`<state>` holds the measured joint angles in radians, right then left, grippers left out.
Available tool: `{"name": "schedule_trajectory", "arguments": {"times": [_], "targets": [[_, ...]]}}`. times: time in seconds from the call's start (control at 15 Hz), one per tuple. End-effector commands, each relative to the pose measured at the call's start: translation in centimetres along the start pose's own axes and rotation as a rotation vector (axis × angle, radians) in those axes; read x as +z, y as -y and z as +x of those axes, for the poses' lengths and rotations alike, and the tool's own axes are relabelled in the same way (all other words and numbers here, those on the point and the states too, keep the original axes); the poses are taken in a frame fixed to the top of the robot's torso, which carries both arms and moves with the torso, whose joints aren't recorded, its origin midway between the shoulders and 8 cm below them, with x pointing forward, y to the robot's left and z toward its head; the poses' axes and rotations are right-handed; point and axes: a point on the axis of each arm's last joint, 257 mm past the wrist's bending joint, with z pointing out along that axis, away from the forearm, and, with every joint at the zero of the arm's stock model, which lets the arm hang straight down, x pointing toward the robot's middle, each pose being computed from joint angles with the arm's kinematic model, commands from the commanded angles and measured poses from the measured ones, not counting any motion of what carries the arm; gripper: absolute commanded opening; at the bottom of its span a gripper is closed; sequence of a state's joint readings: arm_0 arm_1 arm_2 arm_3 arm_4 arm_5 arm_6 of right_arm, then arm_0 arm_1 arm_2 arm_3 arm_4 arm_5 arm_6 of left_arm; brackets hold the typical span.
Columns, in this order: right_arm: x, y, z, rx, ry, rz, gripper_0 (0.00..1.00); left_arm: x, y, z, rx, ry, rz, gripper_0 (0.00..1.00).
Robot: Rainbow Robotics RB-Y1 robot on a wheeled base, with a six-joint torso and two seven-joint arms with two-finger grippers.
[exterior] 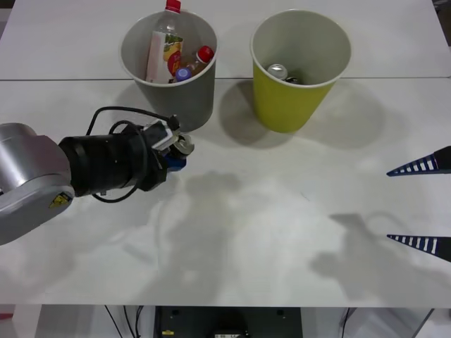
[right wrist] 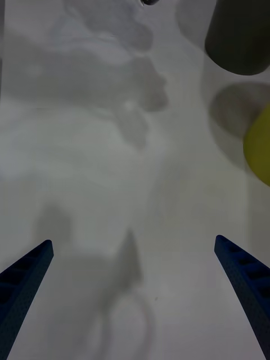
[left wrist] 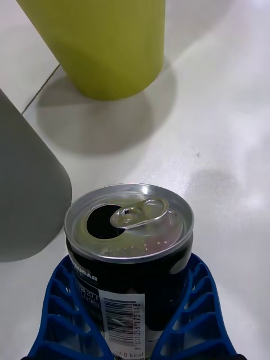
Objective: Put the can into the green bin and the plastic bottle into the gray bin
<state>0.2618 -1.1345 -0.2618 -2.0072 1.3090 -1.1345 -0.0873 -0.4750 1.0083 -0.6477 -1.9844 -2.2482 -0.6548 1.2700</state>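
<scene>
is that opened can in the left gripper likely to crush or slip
The can is opened, so probably near empty, light and easily dented. The left gripper's ribbed blue fingers wrap its smooth sides, so slipping seems unlikely. Tilting it might spill dregs.

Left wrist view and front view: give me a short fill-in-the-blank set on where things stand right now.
1. The left gripper is shut on the ____.
2. The right gripper is ____ and holds nothing.
3. The bottles stand in the ____ bin.
4. The green bin already holds a ____ can.

Missing words: can; open; gray; silver
</scene>
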Motion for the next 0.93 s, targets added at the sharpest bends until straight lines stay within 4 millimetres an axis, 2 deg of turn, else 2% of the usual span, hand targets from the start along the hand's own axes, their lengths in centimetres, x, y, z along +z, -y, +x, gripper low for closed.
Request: {"name": "schedule_trajectory", "arguments": {"times": [0.07,0.27,0.4,0.53,0.67,0.73,0.93], "targets": [[0.0,0.0,0.0,0.000,0.000,0.000,1.00,-2.6,-0.4,-1.4,-0.020,-0.054,0.067,0.00],[0.0,0.0,0.0,0.000,0.000,0.000,1.00,-5.9,-1.1,-3.0,-0.062,-0.083,0.121,0.00],[0.0,0.0,0.0,0.000,0.000,0.000,1.00,-8.3,-2.4,-4.1,-0.077,-0.108,0.123,0.00],[0.0,0.0,0.0,0.000,0.000,0.000,1.00,-10.0,-3.7,-5.3,-0.062,-0.143,0.121,0.00],[0.0,0.0,0.0,0.000,0.000,0.000,1.00,-10.9,-4.2,-6.9,-0.047,-0.175,0.120,0.00],[0.0,0.0,0.0,0.000,0.000,0.000,1.00,-11.0,-4.4,-8.8,-0.032,-0.162,0.117,0.00],[0.0,0.0,0.0,0.000,0.000,0.000,1.00,-10.0,-4.6,-16.7,0.005,-0.020,0.129,0.00]]}}
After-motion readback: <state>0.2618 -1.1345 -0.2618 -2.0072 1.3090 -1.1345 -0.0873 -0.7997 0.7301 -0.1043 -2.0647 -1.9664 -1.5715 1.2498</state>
